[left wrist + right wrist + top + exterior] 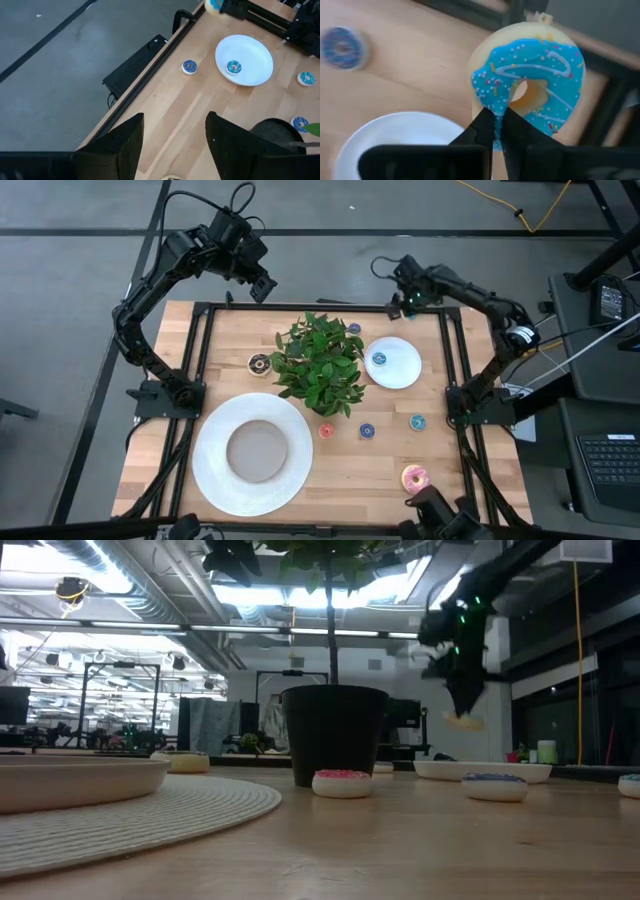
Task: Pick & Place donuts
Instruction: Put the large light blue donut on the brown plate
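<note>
While it hangs in the air at the table's far right corner, the large ring-shaped toy donut with light-blue frosting and sprinkles (pixel 527 82) is pinched by its rim between the right gripper (pixel 499 122)'s two dark fingers, which are closed tight on the frosted edge. An edge grip of this kind leaves the ring dangling face-on to the wrist camera, probably so that it can be dropped flat once released. Just beside and below it lies the small round white plate (pixel 400 370), which already holds one tiny blue-frosted donut (pixel 379 359); judging by that, the plate is the likely target and the carried donut is near its drop point.

Other task pieces rest on the light wooden tabletop (pixel 370 465): a tiny dark-blue donut (pixel 354 329) near the far edge, a tiny blue one (pixel 367 431) and a tiny teal one (pixel 417 422) in front of the small plate, a tiny red one (pixel 326 430) at the foot of the leafy green potted plant (pixel 320 363), a chocolate-brown donut (pixel 259 363) left of the plant, and a pink-frosted donut (pixel 414 477) near the front right edge. They lie well apart, so each can be approached without crowding.

A large white woven-rim plate (pixel 215 470) sits at front left, with nothing visible on it.

The left gripper (pixel 174 145) waits above the far left corner of the table, its fingers spread apart and holding nothing, clear of the right arm's path.
</note>
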`<action>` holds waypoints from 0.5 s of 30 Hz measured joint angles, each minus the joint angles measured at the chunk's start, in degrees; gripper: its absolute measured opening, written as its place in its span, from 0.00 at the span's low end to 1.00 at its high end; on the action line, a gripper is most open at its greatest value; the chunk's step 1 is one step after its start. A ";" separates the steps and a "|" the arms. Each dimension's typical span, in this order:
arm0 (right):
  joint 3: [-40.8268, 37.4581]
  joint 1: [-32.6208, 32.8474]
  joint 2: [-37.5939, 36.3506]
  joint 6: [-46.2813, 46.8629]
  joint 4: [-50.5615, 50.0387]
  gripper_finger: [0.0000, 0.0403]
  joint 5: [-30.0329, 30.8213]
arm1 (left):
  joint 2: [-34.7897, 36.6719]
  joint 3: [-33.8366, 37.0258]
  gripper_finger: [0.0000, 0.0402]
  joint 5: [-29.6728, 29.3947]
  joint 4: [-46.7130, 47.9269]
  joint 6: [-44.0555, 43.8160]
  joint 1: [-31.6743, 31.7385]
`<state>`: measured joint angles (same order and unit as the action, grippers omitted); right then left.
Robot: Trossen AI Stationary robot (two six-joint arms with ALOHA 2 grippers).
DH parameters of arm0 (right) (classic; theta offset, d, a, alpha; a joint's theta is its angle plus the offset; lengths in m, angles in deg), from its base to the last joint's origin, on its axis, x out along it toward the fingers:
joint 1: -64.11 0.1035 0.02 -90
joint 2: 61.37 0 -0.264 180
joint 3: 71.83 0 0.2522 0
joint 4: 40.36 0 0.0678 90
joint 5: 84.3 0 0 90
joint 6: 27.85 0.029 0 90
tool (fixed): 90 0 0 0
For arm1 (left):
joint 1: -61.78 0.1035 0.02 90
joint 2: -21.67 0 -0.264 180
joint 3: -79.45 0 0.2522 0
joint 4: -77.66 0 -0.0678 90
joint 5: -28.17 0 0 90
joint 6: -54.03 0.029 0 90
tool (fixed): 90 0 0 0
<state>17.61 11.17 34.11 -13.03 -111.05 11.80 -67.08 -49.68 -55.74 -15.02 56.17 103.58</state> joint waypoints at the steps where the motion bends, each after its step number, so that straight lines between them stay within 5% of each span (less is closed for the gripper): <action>1: 2.70 0.35 0.00 -0.72 -2.14 0.05 0.08 | 0.00 0.00 0.51 0.00 0.00 0.14 0.00; 15: 40.24 6.18 -0.04 -11.18 -29.19 0.05 0.34 | 0.00 -0.01 0.51 -0.02 -0.11 1.70 -0.01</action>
<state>57.85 17.35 34.07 -24.21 -140.24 12.14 -67.08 -49.70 -55.76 -15.13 57.86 103.57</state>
